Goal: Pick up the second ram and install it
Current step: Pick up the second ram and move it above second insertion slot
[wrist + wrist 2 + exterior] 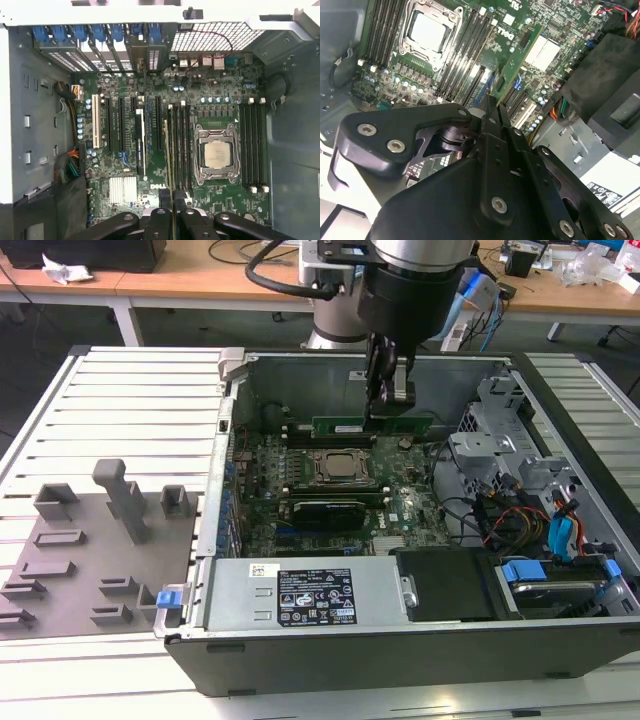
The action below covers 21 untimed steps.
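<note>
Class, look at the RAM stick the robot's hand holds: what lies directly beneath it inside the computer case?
Beneath the second ram, gripped by the hand, lies the motherboard with its long memory slots beside the CPU socket. The stick's edge and the hand cover the slot directly below.

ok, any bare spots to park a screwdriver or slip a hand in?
Bare: slatted table beyond the grey tray; strip right of the case. Crowded: gripper holds the second ram over the motherboard; cables fill the drive side.
</note>
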{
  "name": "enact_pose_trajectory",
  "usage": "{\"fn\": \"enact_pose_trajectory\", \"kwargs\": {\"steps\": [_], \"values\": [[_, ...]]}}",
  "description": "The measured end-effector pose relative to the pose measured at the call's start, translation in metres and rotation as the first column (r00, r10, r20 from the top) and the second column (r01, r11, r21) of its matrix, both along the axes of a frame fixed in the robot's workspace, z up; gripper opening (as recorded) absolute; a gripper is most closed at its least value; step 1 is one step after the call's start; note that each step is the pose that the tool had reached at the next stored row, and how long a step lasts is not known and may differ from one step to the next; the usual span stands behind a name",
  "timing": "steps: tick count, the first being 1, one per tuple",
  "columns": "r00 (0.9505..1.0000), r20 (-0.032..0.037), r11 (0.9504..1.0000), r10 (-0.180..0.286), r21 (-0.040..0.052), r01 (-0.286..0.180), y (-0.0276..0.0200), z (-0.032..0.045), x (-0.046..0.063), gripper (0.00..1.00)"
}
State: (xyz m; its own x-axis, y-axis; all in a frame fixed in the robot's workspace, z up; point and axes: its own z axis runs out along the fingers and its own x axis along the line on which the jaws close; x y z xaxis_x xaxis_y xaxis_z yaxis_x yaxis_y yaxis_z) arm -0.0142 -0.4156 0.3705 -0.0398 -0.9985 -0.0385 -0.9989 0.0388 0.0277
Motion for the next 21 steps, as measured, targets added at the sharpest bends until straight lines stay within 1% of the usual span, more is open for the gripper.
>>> {"fn": "enact_pose_trajectory", "kwargs": {"steps": [10,12,21], "values": [[1.0,0.0,1.0,0.0,-0.0001,0.0,0.0003,-0.0104,0.001,0.13],[1.0,0.0,1.0,0.0,0.0,0.0,0.0003,-0.0137,0.001,0.13],[1.0,-0.0001,1.0,0.0,-0.0001,0.0,0.0004,-0.0243,0.003,0.13]]}}
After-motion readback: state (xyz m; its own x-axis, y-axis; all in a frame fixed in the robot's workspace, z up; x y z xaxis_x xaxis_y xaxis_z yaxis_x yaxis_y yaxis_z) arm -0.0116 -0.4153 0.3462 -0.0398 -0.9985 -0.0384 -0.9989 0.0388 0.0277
